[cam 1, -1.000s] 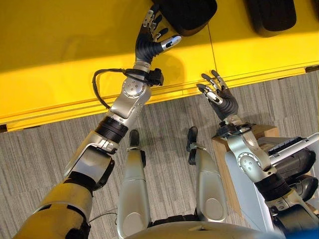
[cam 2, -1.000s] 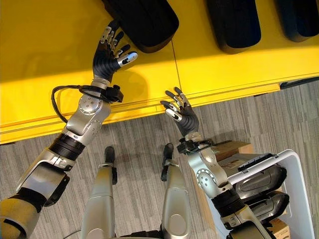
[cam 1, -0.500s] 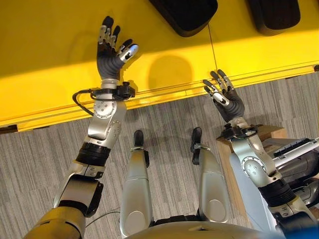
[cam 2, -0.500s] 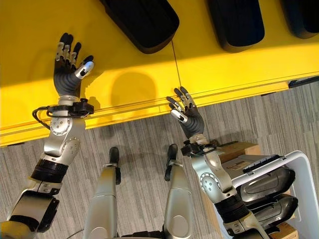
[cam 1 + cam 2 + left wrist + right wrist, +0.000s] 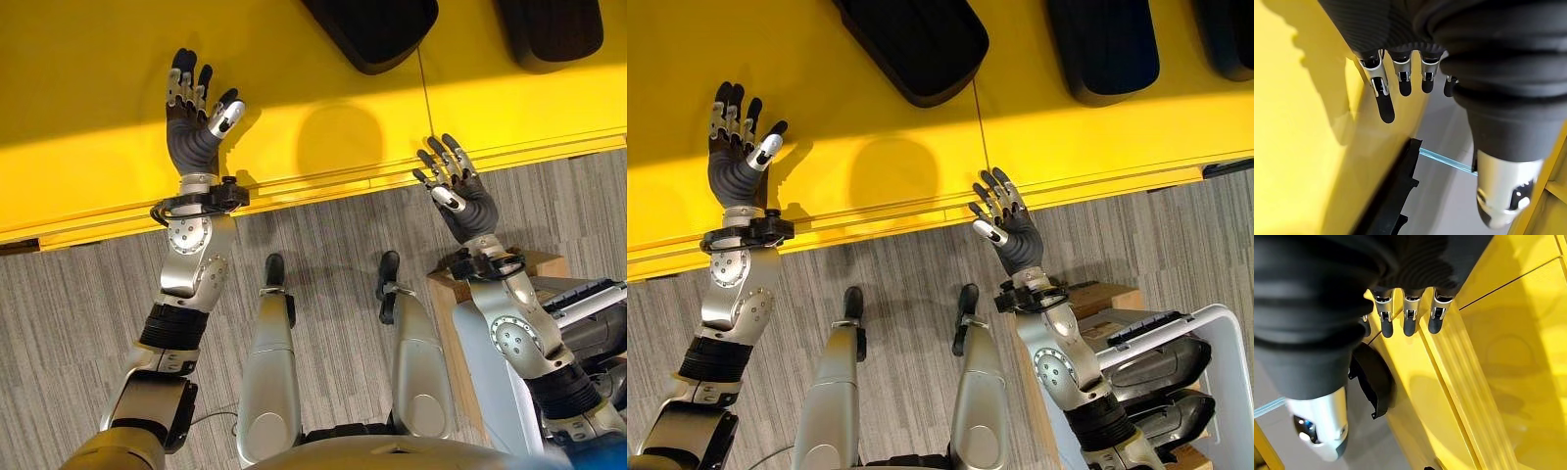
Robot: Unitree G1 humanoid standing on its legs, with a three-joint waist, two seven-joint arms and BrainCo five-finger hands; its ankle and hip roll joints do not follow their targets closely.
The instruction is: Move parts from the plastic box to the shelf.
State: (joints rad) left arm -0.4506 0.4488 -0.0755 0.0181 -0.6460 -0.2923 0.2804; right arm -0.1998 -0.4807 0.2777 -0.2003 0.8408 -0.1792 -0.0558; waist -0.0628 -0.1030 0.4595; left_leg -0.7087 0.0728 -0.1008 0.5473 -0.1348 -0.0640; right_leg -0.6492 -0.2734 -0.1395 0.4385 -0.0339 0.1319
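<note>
Several black moulded parts lie on the yellow shelf (image 5: 88,108): one part (image 5: 911,44) near the middle, another part (image 5: 1102,44) to its right. My left hand (image 5: 191,137) is open and empty above the shelf, well left of the nearest part. My right hand (image 5: 470,201) is open and empty too, over the shelf's front edge. The white plastic box (image 5: 1218,328) sits at the lower right beside my right arm, with more black parts (image 5: 1146,360) inside. In the left wrist view, straight fingers (image 5: 1383,98) point past the shelf surface.
The box stands beside a cardboard box (image 5: 1097,297). Grey striped carpet (image 5: 69,294) runs in front of the shelf. A third black part (image 5: 1229,29) lies at the shelf's far right. In the right wrist view a black part (image 5: 1371,382) lies on the shelf beyond the hand.
My left hand has drawn away from the black part on the shelf and swung left, empty. My right hand has shifted slightly right along the shelf edge.
</note>
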